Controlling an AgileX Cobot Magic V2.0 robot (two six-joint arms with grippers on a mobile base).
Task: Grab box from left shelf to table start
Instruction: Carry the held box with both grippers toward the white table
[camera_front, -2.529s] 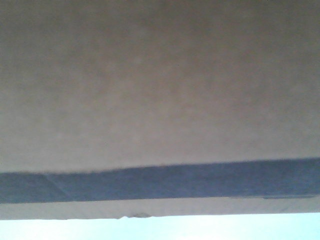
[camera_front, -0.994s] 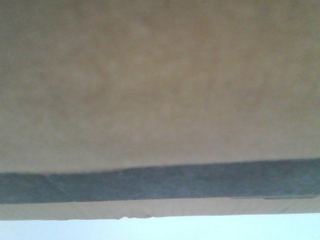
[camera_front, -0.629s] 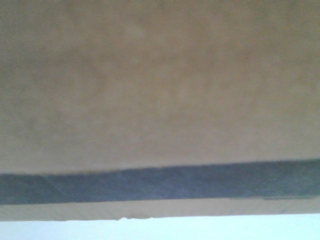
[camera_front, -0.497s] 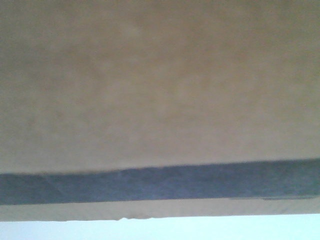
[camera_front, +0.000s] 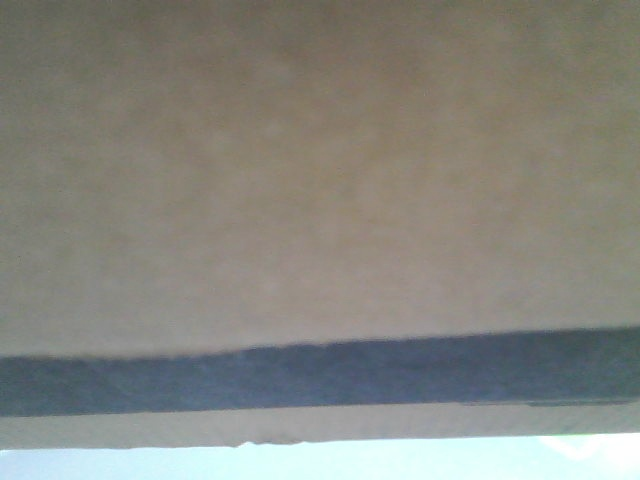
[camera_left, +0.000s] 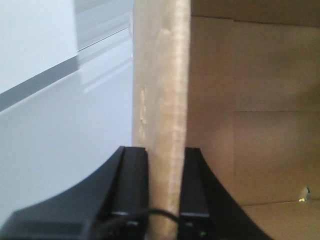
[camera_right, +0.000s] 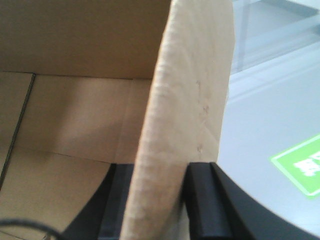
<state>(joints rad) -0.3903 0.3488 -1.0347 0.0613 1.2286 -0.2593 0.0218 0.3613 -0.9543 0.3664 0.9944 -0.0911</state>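
Two tools are engaged, one on each of two opposite walls of the box (camera_front: 320, 170).

Left wrist view: my left tool (camera_left: 162, 157) is clamped on an upright cardboard wall. Its black fingers (camera_left: 134, 167) sit one against the outer face and one against the inner face. The wall's edge runs up the middle of the frame. The brown inside of the box fills the right half. The pale floor and a white wall fill the left half, with a grey stripe (camera_left: 37, 83) across the upper left.

Right wrist view: my right tool (camera_right: 160, 172) is clamped on the other wall in the same way. This wall leans slightly rightward toward the top of the frame. The box interior lies at the left and the pale surface at the right, where a green label (camera_right: 300, 167) with white marks meets the right edge.

Front view: the blurred brown face of the box covers nearly the whole frame. A dark band (camera_front: 320, 375) crosses it near the bottom. A pale-blue sliver of floor shows along the bottom edge.

I cannot tell whether the box rests on anything.
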